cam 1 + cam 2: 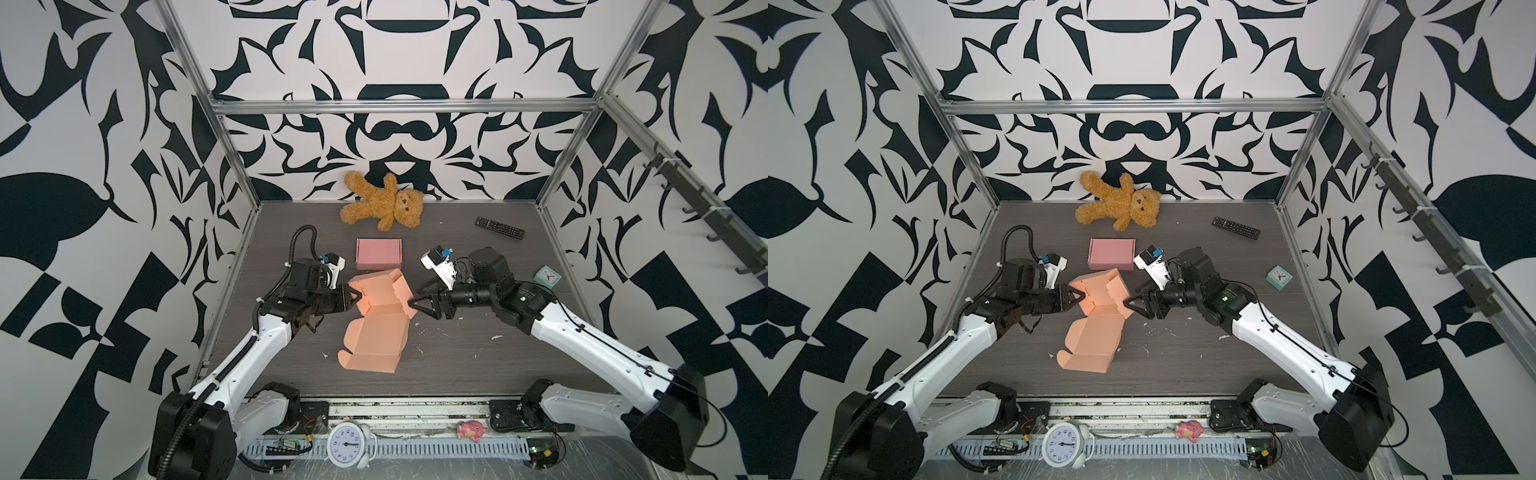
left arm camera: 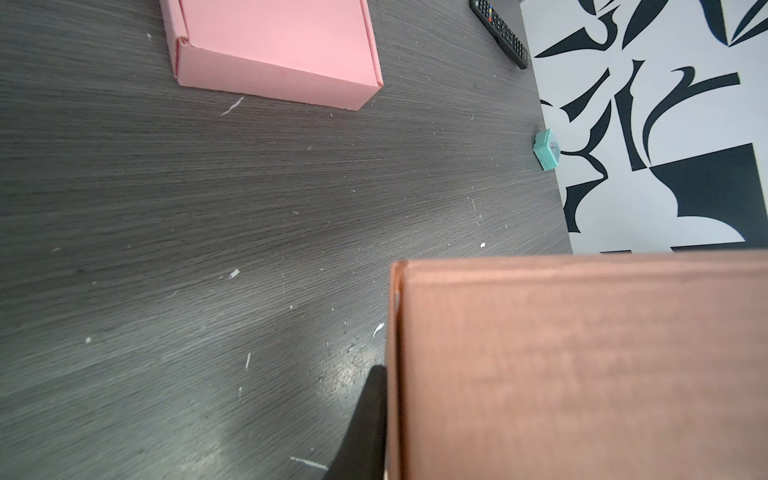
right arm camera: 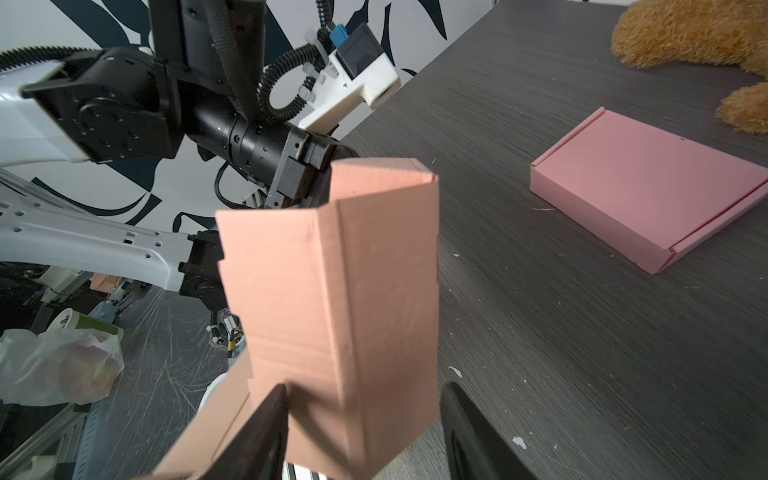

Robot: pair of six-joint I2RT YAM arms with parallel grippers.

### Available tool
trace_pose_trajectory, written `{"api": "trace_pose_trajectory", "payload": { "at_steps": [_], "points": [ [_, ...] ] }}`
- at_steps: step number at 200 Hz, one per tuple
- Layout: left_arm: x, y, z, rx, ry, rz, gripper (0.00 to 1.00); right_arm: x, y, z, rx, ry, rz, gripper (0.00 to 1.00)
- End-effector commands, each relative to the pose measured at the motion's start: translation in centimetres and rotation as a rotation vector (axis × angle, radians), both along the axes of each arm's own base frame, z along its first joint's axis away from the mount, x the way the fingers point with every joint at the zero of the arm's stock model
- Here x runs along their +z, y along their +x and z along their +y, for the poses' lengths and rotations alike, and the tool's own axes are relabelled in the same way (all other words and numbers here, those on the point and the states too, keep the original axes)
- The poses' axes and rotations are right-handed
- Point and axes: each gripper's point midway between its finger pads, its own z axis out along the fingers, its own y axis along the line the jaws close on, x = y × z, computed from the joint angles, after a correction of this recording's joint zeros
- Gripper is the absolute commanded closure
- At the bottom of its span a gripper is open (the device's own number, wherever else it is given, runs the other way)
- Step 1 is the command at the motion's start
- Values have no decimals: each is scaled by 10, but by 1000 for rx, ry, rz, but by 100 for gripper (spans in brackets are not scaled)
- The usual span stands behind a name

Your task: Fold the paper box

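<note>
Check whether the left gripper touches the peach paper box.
Touching. In a top view the left gripper clamps the paper box; the left wrist view shows a finger flush against its wall.

Brown teddy bear (image 1: 382, 205) lying at back of dark tabletop (image 1: 478, 353), by wall. Black remote (image 1: 500, 227) near back right. Small green clock (image 1: 547, 277) at right edge. Shut pink box (image 1: 378, 253) in front of bear. Big white clock (image 1: 348, 445) and pink toy (image 1: 470, 430) down front, off tabletop. Walls black and white.
</note>
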Motion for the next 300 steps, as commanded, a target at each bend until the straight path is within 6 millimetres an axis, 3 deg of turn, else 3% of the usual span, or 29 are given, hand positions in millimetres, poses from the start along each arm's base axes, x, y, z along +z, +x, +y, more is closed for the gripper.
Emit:
{"api": "trace_pose_trajectory", "payload": {
  "at_steps": [1, 48, 107, 169, 188, 240, 300],
  "points": [
    [12, 3, -3, -11, -28, -21, 86, 27, 11, 2, -50, 22, -113, 43],
    [12, 3, -4, -12, -32, -23, 86, 27, 12, 2, -76, 1, -139, 46],
    [11, 4, -5, -16, -36, -18, 86, 45, 2, 4, -39, 66, -153, 35],
    [12, 3, -5, -16, -39, -18, 86, 45, 1, 17, 12, 97, -107, 32],
    [12, 3, -6, -18, -39, -19, 86, 36, 2, 20, 17, 39, -100, 29],
    [12, 3, -6, -16, -40, -18, 86, 21, 10, 18, -21, -59, -114, 32],
    [10, 3, -5, -15, -39, -15, 86, 23, 16, 2, -86, -105, -182, 42]
  ]
}}
